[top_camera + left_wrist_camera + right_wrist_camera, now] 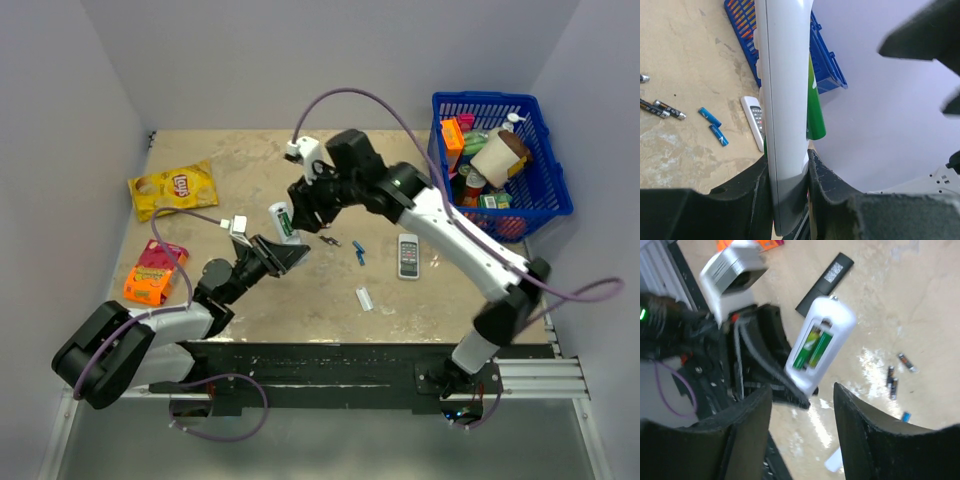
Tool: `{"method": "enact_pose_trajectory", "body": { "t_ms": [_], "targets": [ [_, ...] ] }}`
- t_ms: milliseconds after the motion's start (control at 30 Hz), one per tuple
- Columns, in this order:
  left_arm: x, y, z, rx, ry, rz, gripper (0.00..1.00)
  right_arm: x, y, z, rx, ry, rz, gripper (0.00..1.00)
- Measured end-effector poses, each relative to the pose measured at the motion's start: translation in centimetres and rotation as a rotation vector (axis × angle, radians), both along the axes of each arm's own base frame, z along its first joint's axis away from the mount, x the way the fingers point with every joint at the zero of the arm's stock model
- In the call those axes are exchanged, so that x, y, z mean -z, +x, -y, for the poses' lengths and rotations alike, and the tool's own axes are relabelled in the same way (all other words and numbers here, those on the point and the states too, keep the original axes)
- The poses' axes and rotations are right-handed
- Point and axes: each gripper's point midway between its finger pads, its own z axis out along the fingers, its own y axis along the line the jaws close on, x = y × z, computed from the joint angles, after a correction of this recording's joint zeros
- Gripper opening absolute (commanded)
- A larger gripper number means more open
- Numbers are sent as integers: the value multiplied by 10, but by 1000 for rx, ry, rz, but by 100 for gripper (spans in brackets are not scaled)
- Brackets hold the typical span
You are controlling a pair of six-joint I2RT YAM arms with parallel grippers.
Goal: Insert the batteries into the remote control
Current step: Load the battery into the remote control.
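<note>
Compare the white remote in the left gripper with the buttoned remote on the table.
The white remote is clamped in the left gripper, off the table; the grey-white remote lies flat on it. The white remote's open back holds two green batteries; the grey-white remote shows dark buttons. Both are pale.

1. We see bright, even overhead light on the table; shadows are soft.
2. In the right wrist view, blur smears the left side and glare marks the table.
3. In the left wrist view, the dark bottom edge looks unfocused.
</note>
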Motion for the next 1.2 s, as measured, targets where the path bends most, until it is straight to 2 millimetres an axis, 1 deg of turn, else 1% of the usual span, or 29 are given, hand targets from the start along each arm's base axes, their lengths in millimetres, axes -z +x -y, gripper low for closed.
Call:
{"method": "enact_pose_trajectory", "body": {
  "t_ms": [100,167,267,300,367,433,533,600,800,1067,1200],
  "targets": [
    [-6,2,1,5,-7,12,0,-22,-18,18,-113,97,215,64],
    [-8,2,2,9,-9,16,0,-36,-34,29,-200,162,361,66],
    [-9,1,3,18,-8,17,0,-55,-45,30,-308,250,554,65],
    [-9,1,3,20,-7,16,0,-59,-47,28,-342,267,600,63],
    [-8,0,4,26,-6,16,0,-61,-44,18,-407,283,672,62],
    [-8,0,4,28,-5,16,0,-54,-39,10,-456,277,701,61],
    [-8,-1,4,33,-5,16,0,-34,-33,-1,-527,255,723,60],
    [-9,-1,4,34,-5,16,0,-22,-31,-5,-565,240,727,58],
    [-9,-2,4,41,-5,17,0,-9,-27,-9,-632,237,744,46],
    [-9,-4,5,52,-4,19,0,16,-21,-13,-684,217,716,45],
    [-9,-5,6,58,-3,19,0,23,-20,-15,-705,208,716,45]
  ]
}}
